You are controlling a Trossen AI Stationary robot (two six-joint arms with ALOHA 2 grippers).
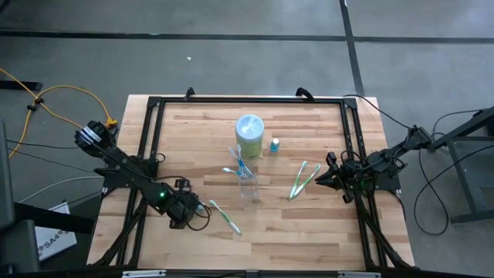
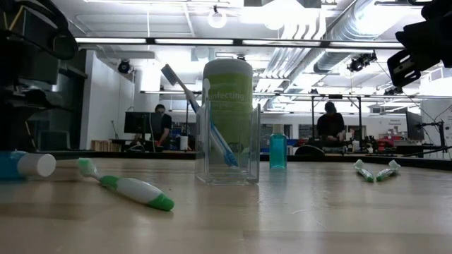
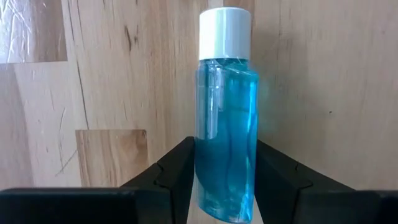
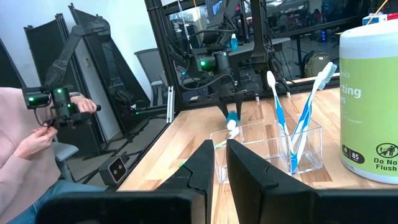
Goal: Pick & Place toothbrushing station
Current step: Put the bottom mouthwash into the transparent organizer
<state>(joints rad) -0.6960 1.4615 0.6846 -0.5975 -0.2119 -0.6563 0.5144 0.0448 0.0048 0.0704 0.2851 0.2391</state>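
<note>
A clear tumbler (image 1: pixel 248 188) stands mid-table with blue-and-white toothbrushes (image 2: pixel 212 127) leaning in it; it also shows in the right wrist view (image 4: pixel 273 149). A green-and-white toothbrush (image 1: pixel 225 217) lies on the table near my left gripper (image 1: pixel 194 210), which is shut on a small blue bottle (image 3: pixel 225 124) with a white cap. Two more green-and-white toothbrushes (image 1: pixel 303 179) lie just left of my right gripper (image 1: pixel 319 179), which is slightly open and empty. A second small blue bottle (image 1: pixel 274 144) stands upright. My left gripper pinches the blue bottle's body (image 3: pixel 224 186), at the end away from the cap, between its two fingers (image 3: pixel 171 177). The bottle reaches forward past the fingertips, its white cap (image 3: pixel 225 32) farthest out. It lies about level, low over the table (image 2: pixel 21 164); whether it touches the wood I cannot tell.
A tall green-and-white wipes canister (image 1: pixel 249 136) stands just behind the tumbler. A black frame (image 1: pixel 247 100) runs round the table's edges. In the right wrist view a person's hand and pink sleeve (image 4: pixel 25 143) show beyond the table's left side.
</note>
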